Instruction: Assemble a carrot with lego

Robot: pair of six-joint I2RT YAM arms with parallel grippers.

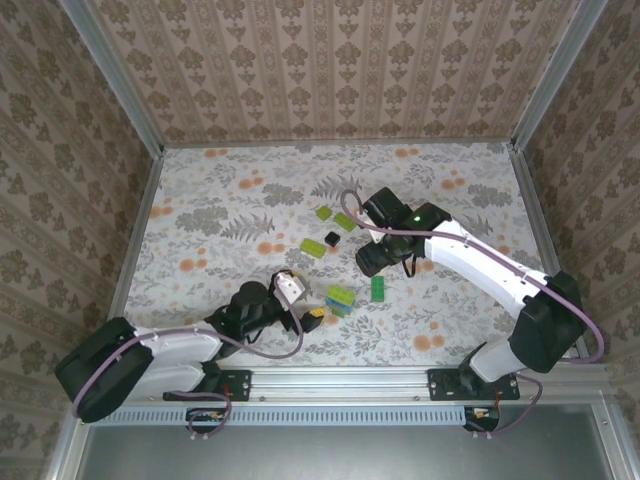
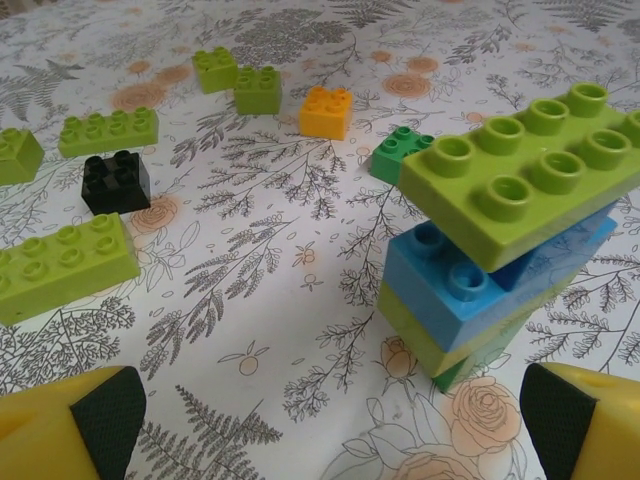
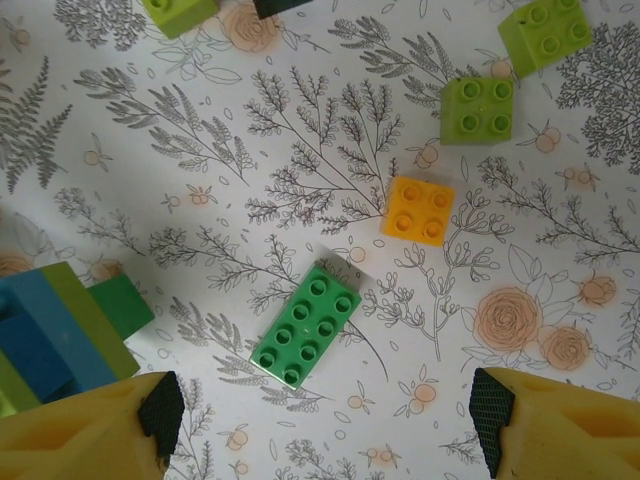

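Note:
No assembled carrot is in view; the lego lies loose on the floral table. An orange brick [image 3: 418, 210] [image 2: 326, 110] sits beside a dark green two-by-four brick [image 3: 307, 325] [image 1: 378, 288]. My right gripper [image 3: 325, 410] [image 1: 372, 262] hovers open high over the table near that dark green brick, nothing between its fingers. My left gripper [image 2: 325, 420] [image 1: 312, 318] is open low over the table. Just ahead and to its right is a stack of lime, blue, yellow and green bricks [image 2: 500, 260] [image 1: 340, 297], untouched.
Lime bricks lie scattered: a long one [image 2: 60, 265], a flat long one [image 2: 108, 132], three small ones [image 2: 258, 88] [image 3: 478, 108]. A black brick [image 2: 115, 182] [image 1: 332, 238] sits among them. Patterned walls fence the table [image 1: 200, 200]; its left half is bare.

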